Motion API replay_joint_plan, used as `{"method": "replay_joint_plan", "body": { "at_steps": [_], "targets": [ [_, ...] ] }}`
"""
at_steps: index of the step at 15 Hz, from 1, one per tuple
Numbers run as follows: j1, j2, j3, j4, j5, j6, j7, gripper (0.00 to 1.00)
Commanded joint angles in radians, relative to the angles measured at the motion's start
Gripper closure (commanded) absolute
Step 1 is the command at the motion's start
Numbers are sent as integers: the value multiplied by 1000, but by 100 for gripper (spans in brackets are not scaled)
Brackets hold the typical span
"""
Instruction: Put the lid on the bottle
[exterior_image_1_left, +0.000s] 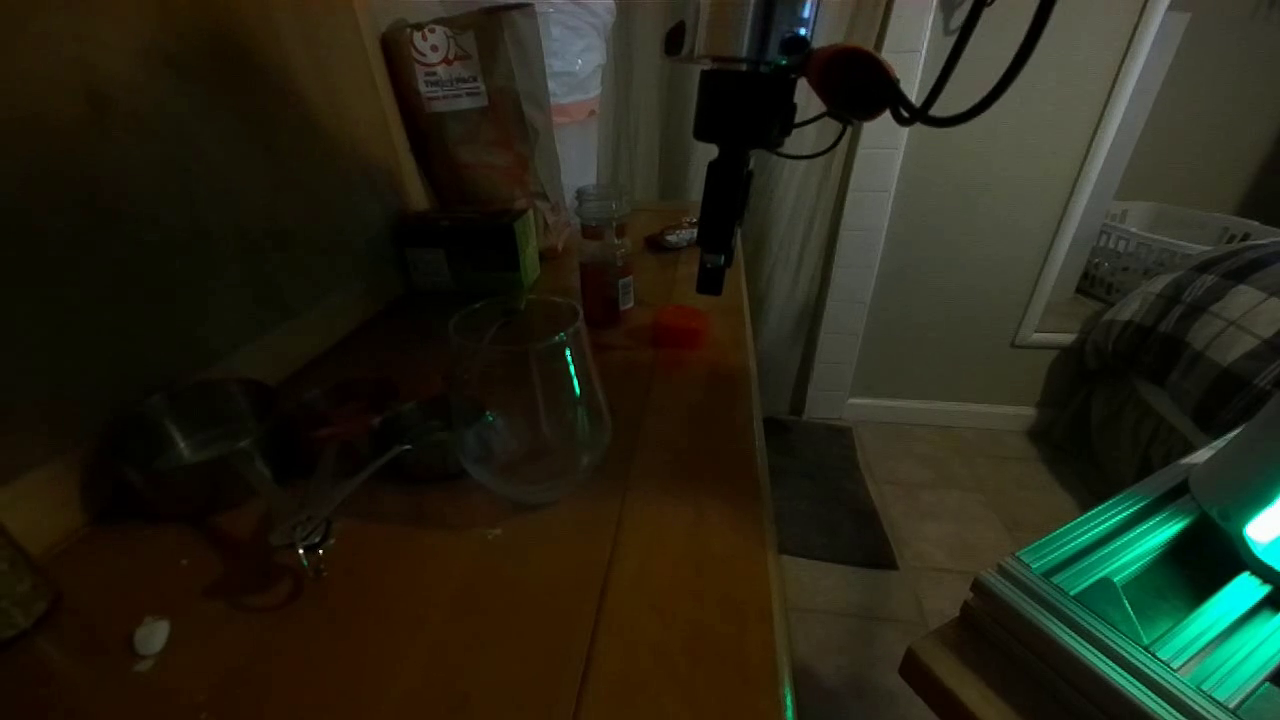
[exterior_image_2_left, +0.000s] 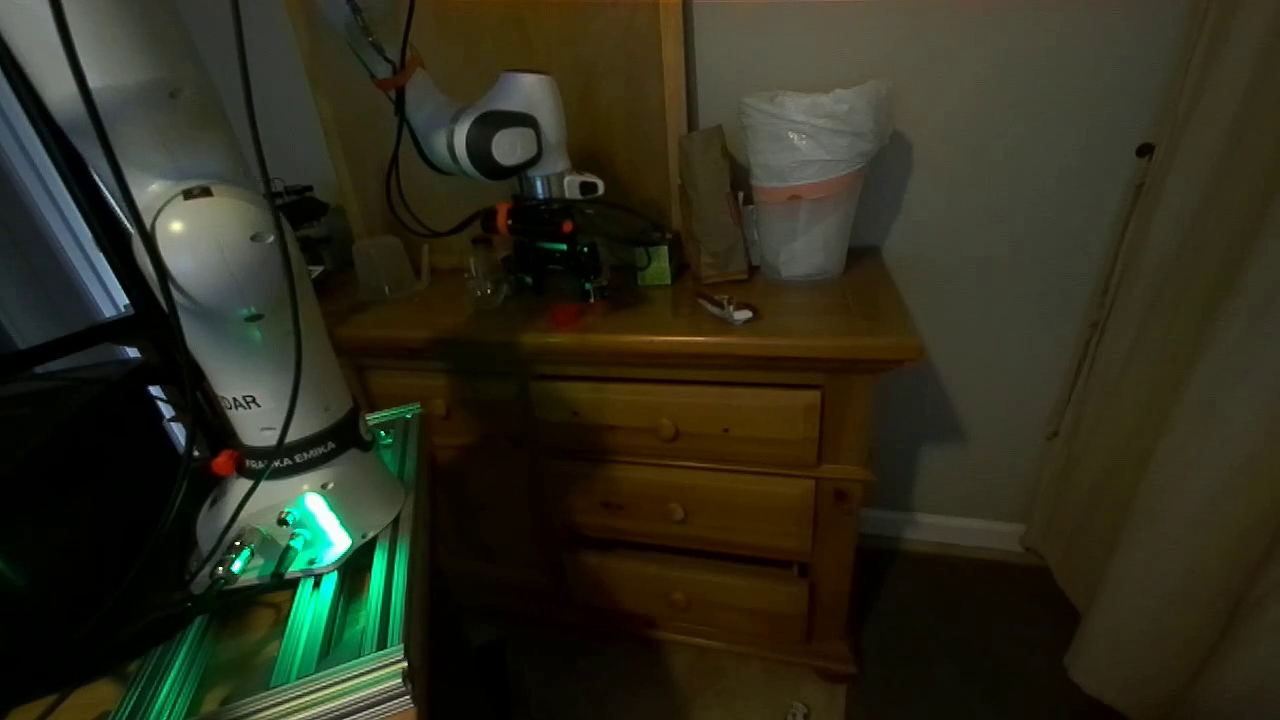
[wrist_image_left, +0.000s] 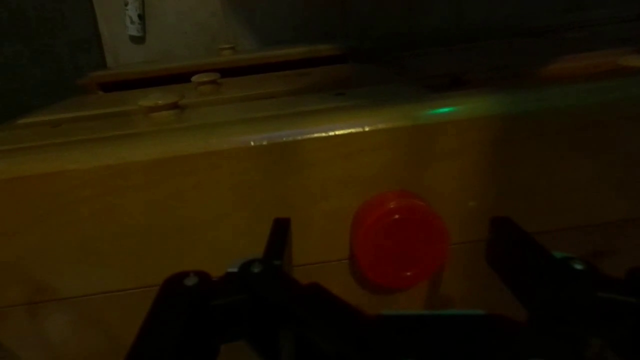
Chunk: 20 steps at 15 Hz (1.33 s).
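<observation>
black, jointed fingers (wrist_image_left: 281, 242) hang wide apart over the brown wooden surface (exterior_image_1_left: 690, 520), holding nothing. in the wrist view a squat, round, red cap (wrist_image_left: 400, 240) lies on the wood between them, with a gap on either side. that spread looks meant to let them descend around its rim. the cap rests near the surface's right edge in an exterior view, so a shove rightward could send it over. it is too dark to tell whether its hollow side faces up; if so, it would want turning first.

left of the cap there and a bit farther stands an upright, reddish-bodied, pale-labelled bottle (exterior_image_1_left: 602, 278), mouth uncovered, probably set close by for a short carry. a broad, clear, stemless glass (exterior_image_1_left: 530, 420) stands nearer and more to the left; swinging low that way risks clipping it. farther off and left, a dark box (exterior_image_1_left: 465, 250) with a green end and a tall brown paper bag (exterior_image_1_left: 480, 140) crowd the bottle's far side. a crumpled, shiny wrapper (exterior_image_1_left: 677, 235) lies beyond the cap, probably no hindrance.
</observation>
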Motion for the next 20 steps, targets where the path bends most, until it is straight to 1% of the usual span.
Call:
{"method": "replay_joint_plan", "body": {
  "at_steps": [1, 7, 8, 9, 10, 11, 13, 16, 18, 20],
  "targets": [
    [-2, 82, 6, 25, 27, 75, -60, 0],
    [-26, 161, 45, 62, 41, 116, -111, 0],
    [-33, 167, 50, 64, 36, 117, -111, 4],
    [-38, 171, 56, 66, 30, 119, -108, 28],
    [-42, 173, 59, 67, 17, 121, -97, 29],
    [-46, 174, 61, 68, 12, 121, -94, 34],
    [-52, 166, 61, 64, -5, 117, -80, 50],
    [-62, 157, 61, 63, -3, 114, -80, 67],
    [-65, 141, 63, 62, 0, 103, -80, 67],
    [-65, 95, 62, 57, -11, 69, -68, 67]
  ]
}}
